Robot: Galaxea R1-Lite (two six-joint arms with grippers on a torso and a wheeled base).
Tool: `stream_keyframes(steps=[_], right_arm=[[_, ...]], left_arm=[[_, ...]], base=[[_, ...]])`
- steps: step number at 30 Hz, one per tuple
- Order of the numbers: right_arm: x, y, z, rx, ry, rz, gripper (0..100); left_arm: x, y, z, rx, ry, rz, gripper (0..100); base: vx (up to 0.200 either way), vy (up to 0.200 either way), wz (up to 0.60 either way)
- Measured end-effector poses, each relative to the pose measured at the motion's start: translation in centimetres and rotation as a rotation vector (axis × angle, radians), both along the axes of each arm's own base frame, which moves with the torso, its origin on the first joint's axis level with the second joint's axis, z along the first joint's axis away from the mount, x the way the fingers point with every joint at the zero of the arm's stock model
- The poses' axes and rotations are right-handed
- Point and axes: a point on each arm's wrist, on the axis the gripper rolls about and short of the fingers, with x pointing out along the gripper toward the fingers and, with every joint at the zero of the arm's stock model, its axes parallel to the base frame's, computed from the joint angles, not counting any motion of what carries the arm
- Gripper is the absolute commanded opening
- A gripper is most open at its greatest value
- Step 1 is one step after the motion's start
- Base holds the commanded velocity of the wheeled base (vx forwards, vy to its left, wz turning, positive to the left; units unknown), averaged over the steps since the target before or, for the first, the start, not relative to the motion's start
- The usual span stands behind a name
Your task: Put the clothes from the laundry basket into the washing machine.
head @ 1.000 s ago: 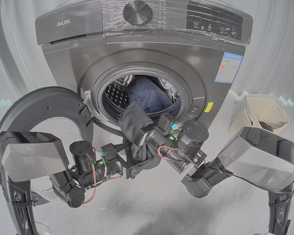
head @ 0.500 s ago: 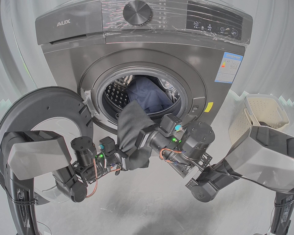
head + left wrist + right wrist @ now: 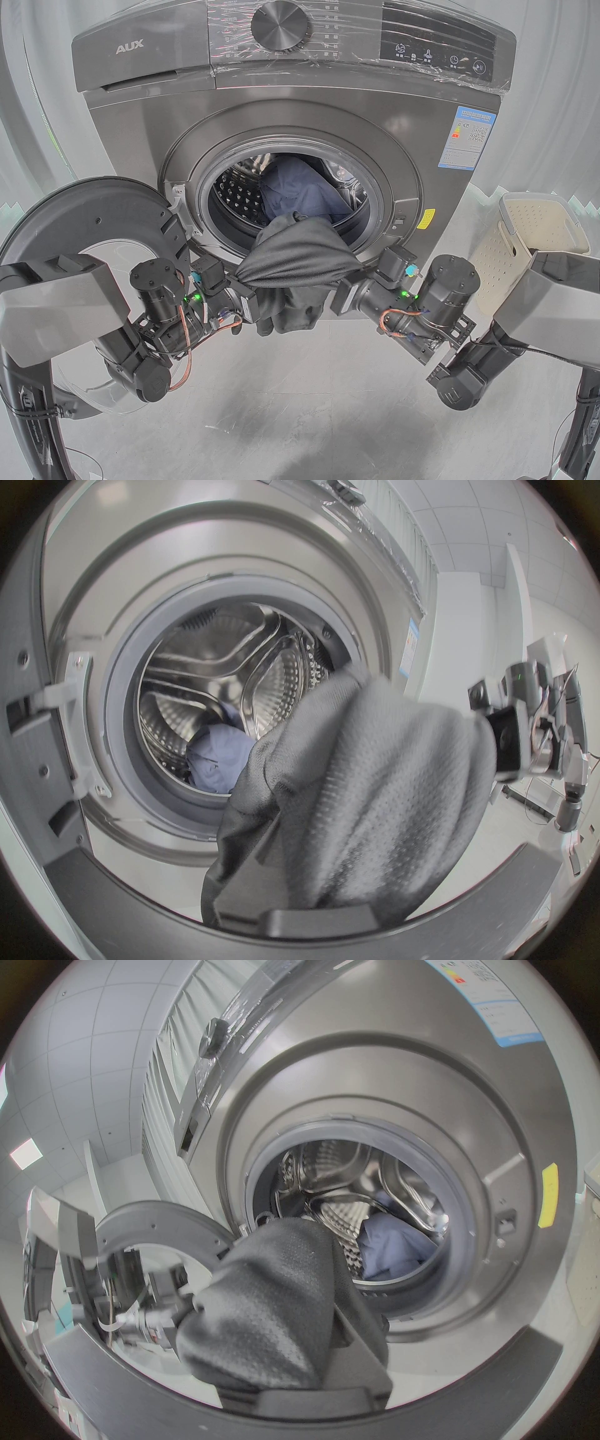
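Before the washing machine (image 3: 125,125), black garment (image 3: 297,253) stretches taut left-to-right.

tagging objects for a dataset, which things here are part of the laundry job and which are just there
Job: dark grey garment, left end effector, right end effector, blue garment in the drum, washing machine, its open door, laundry basket.
Just there: control dial, energy label, yellow sticker.

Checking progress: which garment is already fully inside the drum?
The blue garment, lying in the drum. The dark grey garment hangs at its mouth, held by the left hand and right hand.
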Motion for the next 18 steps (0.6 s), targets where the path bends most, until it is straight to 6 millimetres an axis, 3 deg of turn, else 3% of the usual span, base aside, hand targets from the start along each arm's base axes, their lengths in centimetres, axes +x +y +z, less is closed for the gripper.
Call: stream_keyframes(steps=[1, 2, 11, 18], right_arm=[[-0.2, -0.4, -0.3, -0.013, 0.011, 0.0, 0], [-0.4, -0.9, -0.7, -0.026, 0.026, 0.0, 100], [-3.2, -3.1, -1.4, -0.094, 0.084, 0.016, 100], [-4.1, -5.0, -1.5, -0.154, 0.092, 0.017, 100]], left_arm=[[-0.1, 0.0, 0.3, -0.004, -0.007, -0.002, 0], [-0.3, -0.1, 0.6, -0.008, -0.015, -0.005, 0], [-1.6, -0.7, 3.3, -0.05, -0.069, -0.031, 0], [-2.0, -0.7, 3.7, -0.065, -0.068, -0.036, 0]], base=[[0.0, 0.0, 0.0], [0.0, 0.0, 0.0], [0.0, 0.0, 0.0], [0.0, 0.0, 0.0]])
